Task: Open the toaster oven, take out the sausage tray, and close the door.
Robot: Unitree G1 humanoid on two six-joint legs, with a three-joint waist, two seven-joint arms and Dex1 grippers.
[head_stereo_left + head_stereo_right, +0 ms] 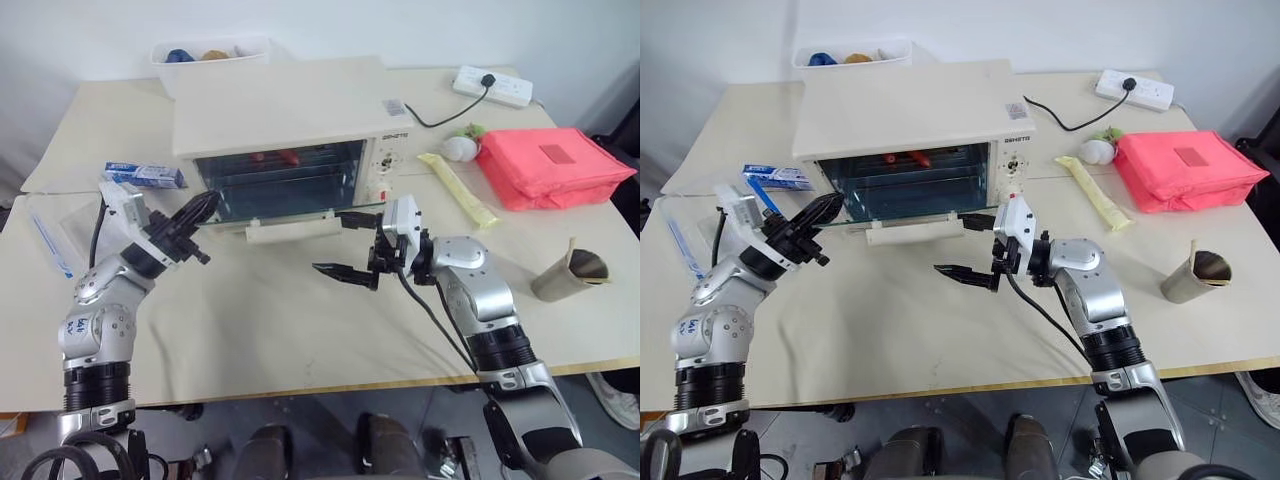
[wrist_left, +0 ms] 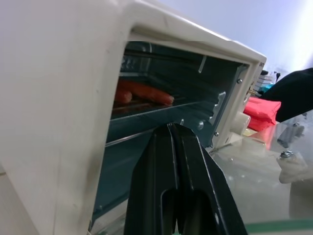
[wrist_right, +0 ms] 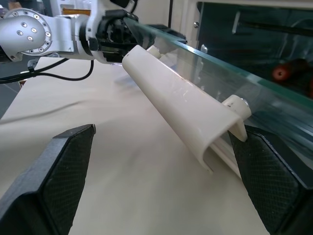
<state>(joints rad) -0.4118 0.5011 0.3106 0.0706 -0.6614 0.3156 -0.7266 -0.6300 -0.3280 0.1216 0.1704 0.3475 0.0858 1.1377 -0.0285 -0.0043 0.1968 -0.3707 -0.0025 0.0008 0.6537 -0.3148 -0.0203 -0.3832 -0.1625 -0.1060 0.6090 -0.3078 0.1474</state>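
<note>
Head views: cream-white boxy toaster oven [image 1: 290, 115] w/ side knob panel sits mid on the beige table [image 1: 280, 330]; its glass-paned door [image 1: 290, 213] w/ wide cream bar handle [image 1: 292, 231] is swung partly down, tilted. Inside on the upper rack, the shallow shiny metal sausage tray [image 1: 290, 157] w/ red sausages is visible toward the back. Left gripper [image 1: 200, 210] is at the door's left corner by the oven mouth, black fingers pressed together, nothing held. Right gripper [image 1: 345, 245] is at the handle's right end, fingers spread wide, one up at the door edge, one lower over the table; empty. Rest of table: white power strip [image 1: 492, 85], red-pink folded fabric bag [image 1: 553, 166], pale yellow long packet [image 1: 457, 188], brown paper cup [image 1: 570, 275], blue-white box [image 1: 146, 175], white bin [image 1: 212, 55] behind the oven. Left wrist view: closed black fingers [image 2: 178, 186] point into the open oven cavity; red sausages [image 2: 144, 92] lie on the rack deep inside, well apart from the tips. Right wrist view: two wide-set textured pads [image 3: 51, 183], handle end just beside the one on the door side; can't tell if touching. Left gripper sits at the door's far corner.
</note>
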